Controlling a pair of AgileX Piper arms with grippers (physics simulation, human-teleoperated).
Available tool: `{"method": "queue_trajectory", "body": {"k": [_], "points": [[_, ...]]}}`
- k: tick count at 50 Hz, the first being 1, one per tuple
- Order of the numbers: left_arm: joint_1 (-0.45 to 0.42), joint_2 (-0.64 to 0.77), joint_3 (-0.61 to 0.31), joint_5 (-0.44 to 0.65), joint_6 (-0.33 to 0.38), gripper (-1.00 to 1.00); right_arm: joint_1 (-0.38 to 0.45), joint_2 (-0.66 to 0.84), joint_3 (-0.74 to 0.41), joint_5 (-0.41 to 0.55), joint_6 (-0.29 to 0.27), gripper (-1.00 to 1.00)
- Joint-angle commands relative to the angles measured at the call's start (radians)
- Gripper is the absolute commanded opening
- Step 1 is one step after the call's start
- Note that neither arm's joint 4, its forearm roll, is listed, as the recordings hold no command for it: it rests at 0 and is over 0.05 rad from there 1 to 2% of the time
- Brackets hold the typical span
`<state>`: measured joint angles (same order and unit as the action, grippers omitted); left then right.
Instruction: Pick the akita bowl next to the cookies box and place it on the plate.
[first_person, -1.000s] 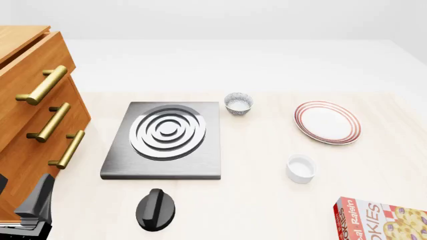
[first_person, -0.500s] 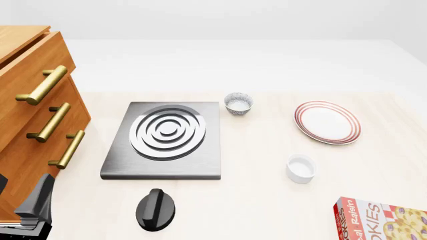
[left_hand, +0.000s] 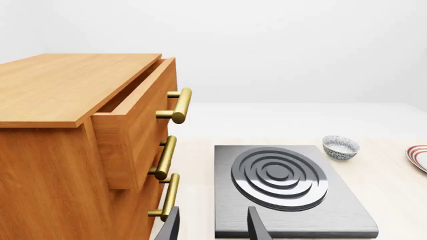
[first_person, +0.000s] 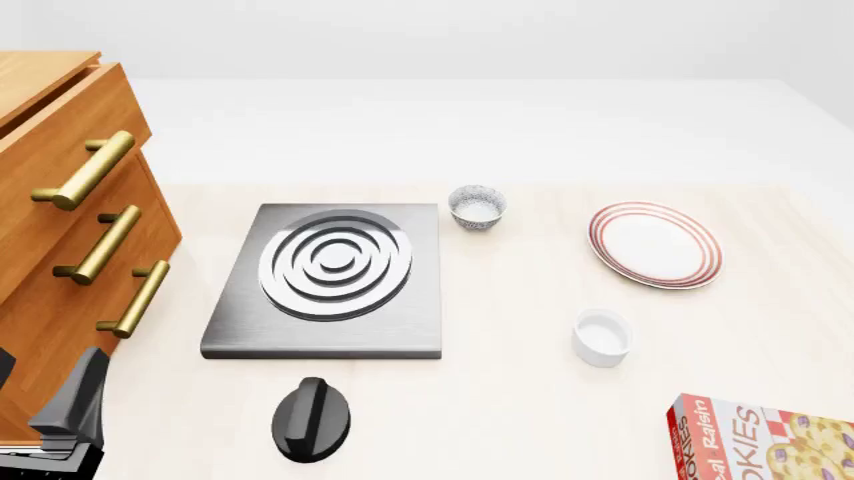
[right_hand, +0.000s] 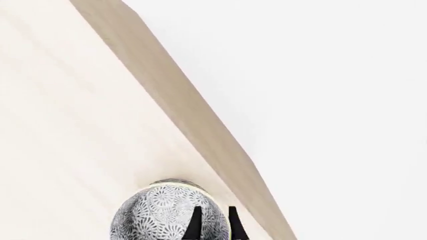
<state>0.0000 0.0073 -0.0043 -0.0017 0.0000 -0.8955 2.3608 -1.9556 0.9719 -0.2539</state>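
Note:
The akita bowl (right_hand: 163, 215) shows only in the right wrist view, close to the table's edge, with its speckled pattern and pale rim facing the camera. My right gripper (right_hand: 213, 225) has its two fingers close together on either side of the bowl's wall, shut on it. Whether the bowl rests on the table or hangs just above it I cannot tell. The right arm and this bowl are outside the front view. The cookies box (first_person: 767, 440) lies at the near right corner. The plate (first_person: 654, 245) sits at the right. My left gripper (left_hand: 212, 222) (first_person: 74, 405) is open and holds nothing at the near left.
A look-alike bowl (first_person: 477, 207) (left_hand: 340, 147) stands just right of the stove burner slab's back right corner. A plain white cup (first_person: 602, 337) sits between plate and cookies box. A black knob (first_person: 311, 418) lies near the front. A wooden drawer cabinet (first_person: 74, 230) fills the left.

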Motion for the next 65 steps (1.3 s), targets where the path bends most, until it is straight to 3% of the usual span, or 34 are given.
{"method": "queue_trajectory", "body": {"k": [1, 10, 16, 26, 30, 46, 61, 62, 65], "points": [[0.0, 0.0, 0.0, 0.0, 0.0, 1.0, 0.004, 0.015, 0.033, -0.014, -0.021, -1.0], [0.0, 0.0, 0.0, 0.0, 0.0, 1.0, 0.027, -0.017, 0.003, -0.02, 0.009, -1.0], [0.0, 0.0, 0.0, 0.0, 0.0, 1.0, 0.023, -0.048, 0.011, -0.043, -0.013, -1.0], [0.0, 0.0, 0.0, 0.0, 0.0, 1.0, 0.075, -0.113, 0.02, -0.056, 0.005, -1.0], [0.0, 0.0, 0.0, 0.0, 0.0, 1.0, 0.128, -0.133, -0.004, -0.042, 0.059, -1.0], [0.0, 0.0, 0.0, 0.0, 0.0, 1.0, 0.189, -0.179, -0.045, -0.02, 0.132, -1.0], [0.0, 0.0, 0.0, 0.0, 0.0, 1.0, 0.258, -0.19, -0.061, -0.013, 0.245, -1.0], [0.0, 0.0, 0.0, 0.0, 0.0, 1.0, 0.281, -0.193, -0.058, -0.014, 0.284, -1.0], [0.0, 0.0, 0.0, 0.0, 0.0, 1.0, 0.279, -0.194, -0.059, -0.011, 0.279, -1.0]]}}
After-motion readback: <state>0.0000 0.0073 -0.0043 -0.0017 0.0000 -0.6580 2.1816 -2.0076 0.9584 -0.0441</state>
